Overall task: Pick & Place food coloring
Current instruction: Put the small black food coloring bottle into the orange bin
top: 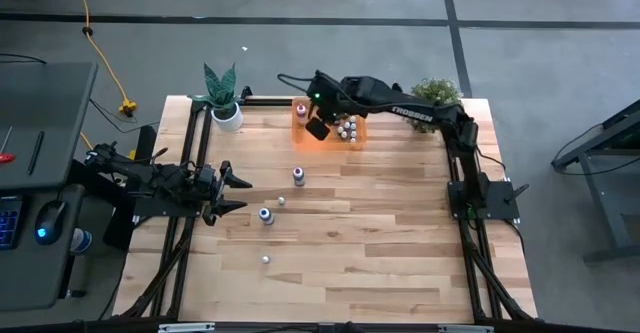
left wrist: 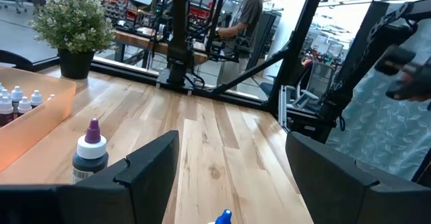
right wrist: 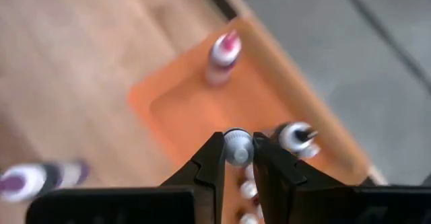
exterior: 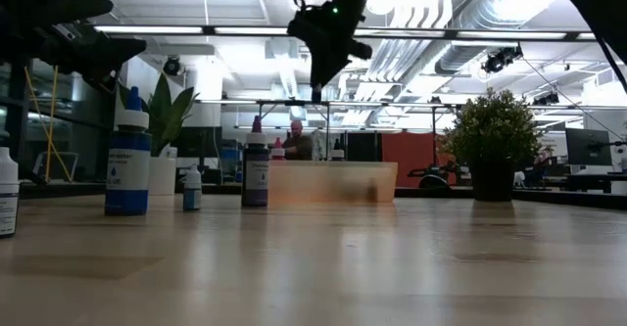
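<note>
Wooden table [top: 380,233]; right gripper [right wrist: 236,158] (above orange tray [right wrist: 175,103]) pinches white-capped bottle [right wrist: 236,146].

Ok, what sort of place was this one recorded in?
Most likely a robotics lab or workshop in an open industrial hall: exposed ceiling ducts, a bare concrete floor, a computer workstation beside the wooden table, and a person at benches behind.

Bottles loose on the table [top: 400,273] — four: [top: 298,176], [top: 266,215], [top: 281,202], [top: 265,259]. One orange tray [top: 300,133], upper centre — its bottle cluster [top: 347,129] too small to count. Two potted plants: [top: 224,98], [top: 437,95].
</note>
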Motion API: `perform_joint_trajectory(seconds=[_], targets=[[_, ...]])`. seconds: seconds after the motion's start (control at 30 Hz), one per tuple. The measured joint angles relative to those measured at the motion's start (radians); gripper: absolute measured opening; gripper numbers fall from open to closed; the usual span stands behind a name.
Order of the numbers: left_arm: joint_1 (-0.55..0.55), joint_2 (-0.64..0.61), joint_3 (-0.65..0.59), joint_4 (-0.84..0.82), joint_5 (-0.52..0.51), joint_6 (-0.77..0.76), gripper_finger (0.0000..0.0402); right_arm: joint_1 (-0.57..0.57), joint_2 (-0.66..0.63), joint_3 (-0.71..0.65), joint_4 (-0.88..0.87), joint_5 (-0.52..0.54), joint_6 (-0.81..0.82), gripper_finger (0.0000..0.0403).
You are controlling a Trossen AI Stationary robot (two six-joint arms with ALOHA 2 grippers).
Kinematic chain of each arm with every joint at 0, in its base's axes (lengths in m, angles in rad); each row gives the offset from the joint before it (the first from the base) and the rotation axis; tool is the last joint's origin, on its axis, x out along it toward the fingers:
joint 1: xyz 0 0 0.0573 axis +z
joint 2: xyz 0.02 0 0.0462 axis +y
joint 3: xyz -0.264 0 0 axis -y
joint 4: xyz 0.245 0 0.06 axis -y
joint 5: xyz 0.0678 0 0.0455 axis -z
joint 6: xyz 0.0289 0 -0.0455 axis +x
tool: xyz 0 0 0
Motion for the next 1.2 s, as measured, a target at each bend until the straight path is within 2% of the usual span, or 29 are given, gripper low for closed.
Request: perform_joint_trajectory(seconds=[0.2, 0.37, 0.53, 0.7, 0.97, 1.2], targets=[[0.000, 0.000, 0.000, 0.000, 0.000, 0.000, 0.0271, -0.003, 0.051, 0.000, -0.097, -0.102, 0.029, 0.0055], [0.000, 0.000, 0.000, 0.000, 0.000, 0.000, 0.0271, -0.002, 0.084, 0.000, -0.166, -0.096, 0.033, 0.0055], [0.000, 0.000, 0.000, 0.000, 0.000, 0.000, 0.0271, -0.002, 0.094, -0.010, -0.163, -0.094, 0.061, 0.0055], [0.000, 0.000, 0.000, 0.000, 0.000, 0.000, 0.0271, -0.002, 0.070, -0.168, -0.052, -0.084, 0.093, 0.0055], [0.000, 0.000, 0.000, 0.000, 0.000, 0.000, 0.0271, -0.008, 0.007, -0.378, 0.187, 0.006, 0.152, 0.0055], [0.000, 0.000, 0.000, 0.000, 0.000, 0.000, 0.0271, -0.013, 0.001, -0.501, 0.361, -0.034, 0.231, 0.0055]])
